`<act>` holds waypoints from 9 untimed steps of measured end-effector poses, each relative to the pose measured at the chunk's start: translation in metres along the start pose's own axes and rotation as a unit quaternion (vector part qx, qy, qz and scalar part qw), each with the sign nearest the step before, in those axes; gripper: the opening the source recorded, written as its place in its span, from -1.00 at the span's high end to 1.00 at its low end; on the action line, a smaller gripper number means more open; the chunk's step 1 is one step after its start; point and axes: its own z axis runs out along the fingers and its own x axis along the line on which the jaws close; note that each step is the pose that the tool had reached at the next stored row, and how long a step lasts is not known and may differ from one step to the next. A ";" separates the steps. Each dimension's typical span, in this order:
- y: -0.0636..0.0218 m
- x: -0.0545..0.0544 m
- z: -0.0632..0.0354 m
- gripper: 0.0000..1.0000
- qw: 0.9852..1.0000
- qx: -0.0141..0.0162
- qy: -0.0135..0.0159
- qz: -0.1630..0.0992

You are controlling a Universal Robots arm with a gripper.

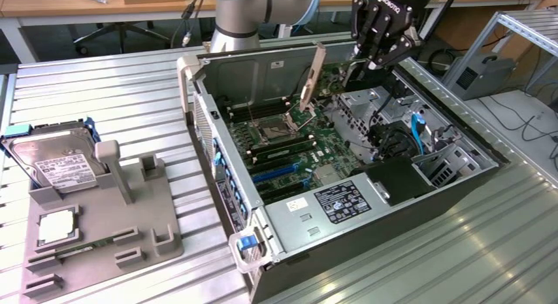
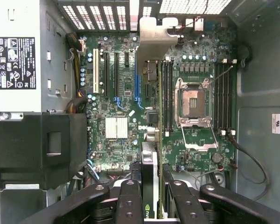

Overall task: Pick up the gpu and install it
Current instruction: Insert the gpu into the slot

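**A:** Since the arm is over the machine, where is the gpu (image 1: 317,76)?

**B:** It stands on edge above the motherboard (image 1: 288,150) inside the open computer case (image 1: 436,186). In the exterior view it is toward the case's far edge. Its pale bracket (image 2: 154,42) points at the vented rear wall, and the dark card (image 2: 149,165) runs back from there, between the blue expansion slots and the memory slots.

**A:** Is it seated?

**B:** I cannot tell whether its lower edge touches the board.

**A:** And the gripper (image 1: 368,61)?

**B:** It pinches the gpu at the end away from the bracket. The wrist view shows the gripper (image 2: 151,205) with a black finger (image 2: 129,200) pressed to each face of the card.

**A:** What lies around it?

**B:** The bare processor socket (image 2: 195,102) is just beside the card's line. The power supply (image 1: 301,216), with its label, fills a corner of the case by the rear wall.

**A:** And outside the case?

**B:** The case lies on a ridged metal table (image 1: 114,88). Near the table's edge at the exterior view's left is a grey fixture (image 1: 161,242), with a hard drive (image 1: 52,163) propped at its far end, well apart from the gpu.
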 end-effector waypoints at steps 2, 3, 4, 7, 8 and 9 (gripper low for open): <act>0.0020 0.000 0.0001 0.46 1.000 0.000 0.000 0.000; 0.0027 0.000 0.0003 0.46 1.000 0.000 0.000 0.000; 0.0030 0.000 0.0003 0.46 1.000 0.000 0.000 0.000; 0.0043 0.000 0.0005 0.46 1.000 0.000 0.000 0.000; 0.0046 0.000 0.0005 0.46 1.000 0.000 0.000 0.000; 0.0049 0.000 0.0006 0.46 1.000 0.000 0.000 0.000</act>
